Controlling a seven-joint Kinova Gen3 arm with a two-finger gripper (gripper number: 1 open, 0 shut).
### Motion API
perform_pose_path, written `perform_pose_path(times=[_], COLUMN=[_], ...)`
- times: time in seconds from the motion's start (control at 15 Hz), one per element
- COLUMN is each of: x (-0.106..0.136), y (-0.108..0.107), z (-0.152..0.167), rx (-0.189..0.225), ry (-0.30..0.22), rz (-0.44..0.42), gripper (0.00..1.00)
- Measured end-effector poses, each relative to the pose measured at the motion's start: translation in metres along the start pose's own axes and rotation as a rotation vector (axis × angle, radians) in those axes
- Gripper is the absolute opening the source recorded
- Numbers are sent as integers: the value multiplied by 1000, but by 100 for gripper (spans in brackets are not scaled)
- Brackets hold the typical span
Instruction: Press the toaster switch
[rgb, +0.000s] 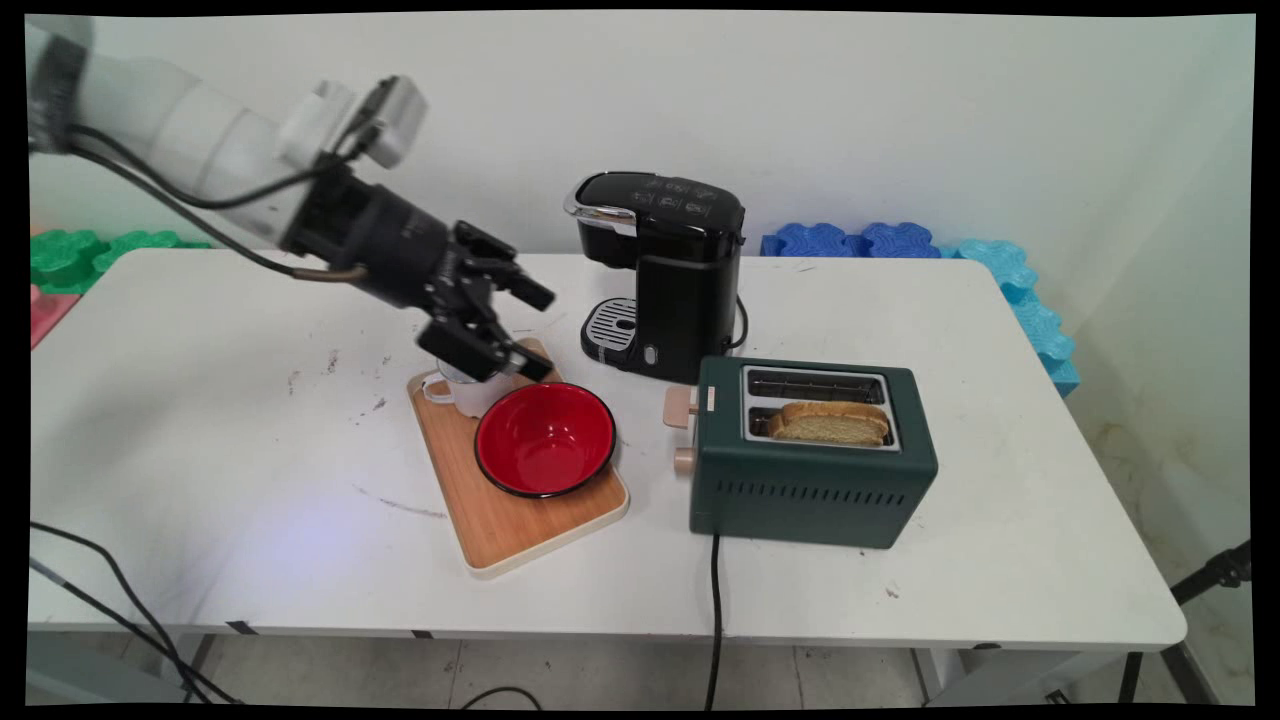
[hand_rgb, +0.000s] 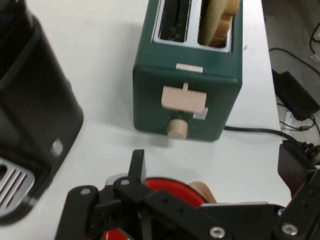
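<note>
My gripper (rgb: 538, 328) hangs open over the far end of a wooden board (rgb: 520, 525), with nothing between its fingers. Just under it stands a white mug (rgb: 468, 393), partly hidden by the lower finger. A red bowl (rgb: 545, 438) with a black rim sits on the board right next to the mug. In the hand view the gripper (hand_rgb: 212, 160) points across the bowl (hand_rgb: 170, 189) toward a green toaster (hand_rgb: 190, 80), whose beige lever (hand_rgb: 184, 98) and knob (hand_rgb: 177, 128) face me.
A black coffee machine (rgb: 672, 270) stands behind the board, left in the hand view (hand_rgb: 35, 125). The toaster (rgb: 810, 470) holds a toast slice (rgb: 830, 423) in its near slot; its cord (rgb: 714, 620) drops over the table's front edge. Foam blocks (rgb: 1030, 310) line the far side.
</note>
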Motion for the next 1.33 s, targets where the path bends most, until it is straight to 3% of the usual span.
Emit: perform_pose_path(times=[0.33, 0.4, 0.73, 1.33], x=[11, 13, 24, 33], y=[3, 3, 5, 3], z=[41, 48, 85, 125], rx=[-17, -14, -13, 9], ry=[-24, -30, -61, -101], rz=[96, 112, 184, 206], gripper=[100, 0, 0, 0])
